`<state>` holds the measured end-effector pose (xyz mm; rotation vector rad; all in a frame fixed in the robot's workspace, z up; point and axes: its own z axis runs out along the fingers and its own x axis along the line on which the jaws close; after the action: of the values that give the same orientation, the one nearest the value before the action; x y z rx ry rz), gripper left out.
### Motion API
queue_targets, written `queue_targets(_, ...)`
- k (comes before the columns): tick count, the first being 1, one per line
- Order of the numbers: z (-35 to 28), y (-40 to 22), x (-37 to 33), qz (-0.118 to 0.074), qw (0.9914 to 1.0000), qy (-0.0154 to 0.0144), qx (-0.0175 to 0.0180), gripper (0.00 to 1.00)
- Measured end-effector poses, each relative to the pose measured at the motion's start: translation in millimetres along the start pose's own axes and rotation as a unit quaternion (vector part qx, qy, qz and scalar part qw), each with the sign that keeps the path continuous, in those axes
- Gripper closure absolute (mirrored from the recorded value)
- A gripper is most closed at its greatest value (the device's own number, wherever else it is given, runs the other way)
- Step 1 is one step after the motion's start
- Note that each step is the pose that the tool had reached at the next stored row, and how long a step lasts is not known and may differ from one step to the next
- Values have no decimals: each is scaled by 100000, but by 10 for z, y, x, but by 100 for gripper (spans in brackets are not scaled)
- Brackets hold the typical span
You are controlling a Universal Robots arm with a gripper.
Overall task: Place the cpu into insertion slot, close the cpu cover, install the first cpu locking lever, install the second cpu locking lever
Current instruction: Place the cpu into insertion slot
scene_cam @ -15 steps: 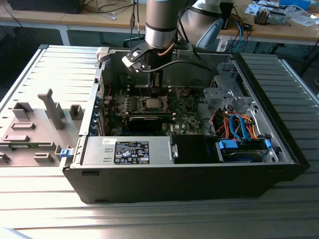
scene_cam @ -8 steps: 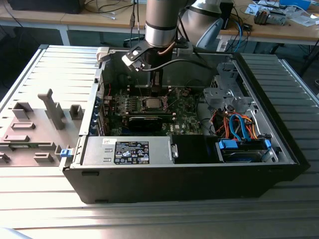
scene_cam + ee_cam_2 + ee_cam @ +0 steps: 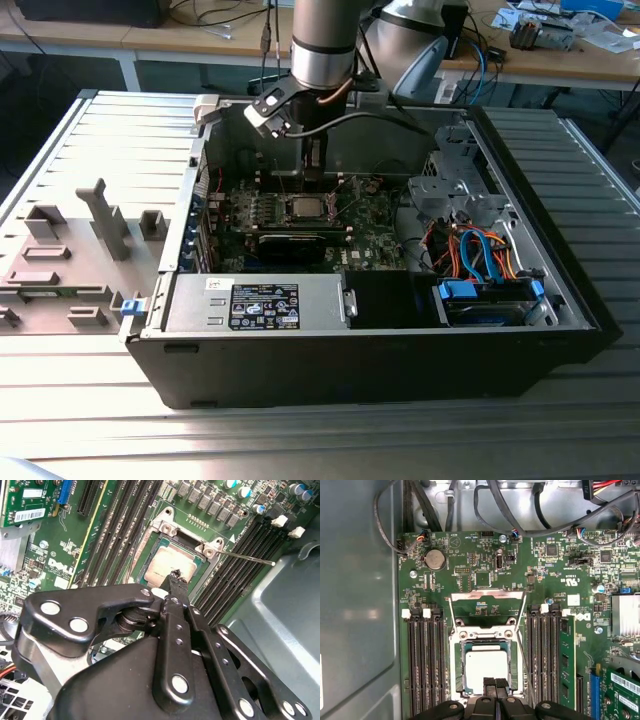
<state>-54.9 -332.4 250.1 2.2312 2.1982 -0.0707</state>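
Note:
The cpu (image 3: 485,664) lies flat in the insertion slot (image 3: 457,667) on the green board, its silver top showing in both wrist views (image 3: 167,566). Beyond the chip, the cpu cover (image 3: 487,596) stands swung open on its hinge, with the board visible through its opening. A thin locking lever (image 3: 246,558) juts out free beside the socket. My gripper (image 3: 495,682) hangs just over the chip's edge, its black fingertips (image 3: 176,577) pressed together with nothing seen between them. In the exterior view the gripper (image 3: 313,178) reaches down into the case right above the cpu (image 3: 303,208).
Black memory slots (image 3: 425,660) flank the socket on both sides, and a card (image 3: 567,655) stands in one. Cables (image 3: 520,525) loop along the case wall. The power supply box (image 3: 262,303) and the drive bay with blue and orange wires (image 3: 480,262) fill the near side.

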Motion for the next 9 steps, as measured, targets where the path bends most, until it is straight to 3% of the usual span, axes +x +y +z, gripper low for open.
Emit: queue_targets(9, -83, -2, -3, -8, 100000, 3, 0, 89)
